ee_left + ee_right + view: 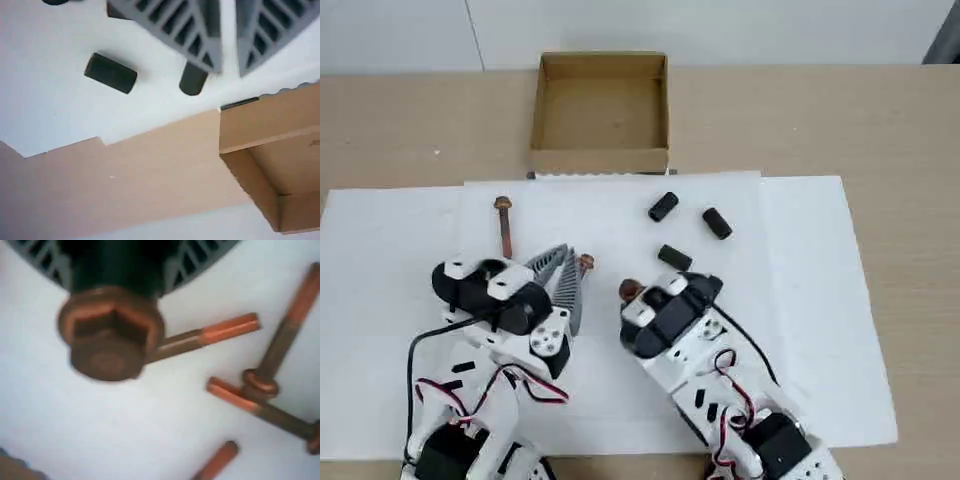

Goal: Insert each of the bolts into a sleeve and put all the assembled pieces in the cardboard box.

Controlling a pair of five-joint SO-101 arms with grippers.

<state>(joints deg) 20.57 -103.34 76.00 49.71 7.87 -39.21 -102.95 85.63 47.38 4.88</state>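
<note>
My right gripper [642, 292] is shut on a black sleeve with a copper bolt [111, 335] in it, the hex head [630, 290] sticking out just above the white paper. Three loose black sleeves lie beyond it [663, 206] [717, 223] [674, 257]. My left gripper [565, 273] stands open over the paper, nothing between its grey fingers [172, 27]. One bolt [504, 226] lies just beyond the left arm, and a bolt head [586, 263] shows beside the fingers. Two more bolts [262, 407] lie loose on the paper. The cardboard box [548, 108] stands open at the back.
A white paper sheet [800, 300] covers the middle of the wooden table [900, 120]. The box's near wall [265, 120] touches the paper's far edge. Both arm bases take up the front edge. Bare paper stretches to the far left and right.
</note>
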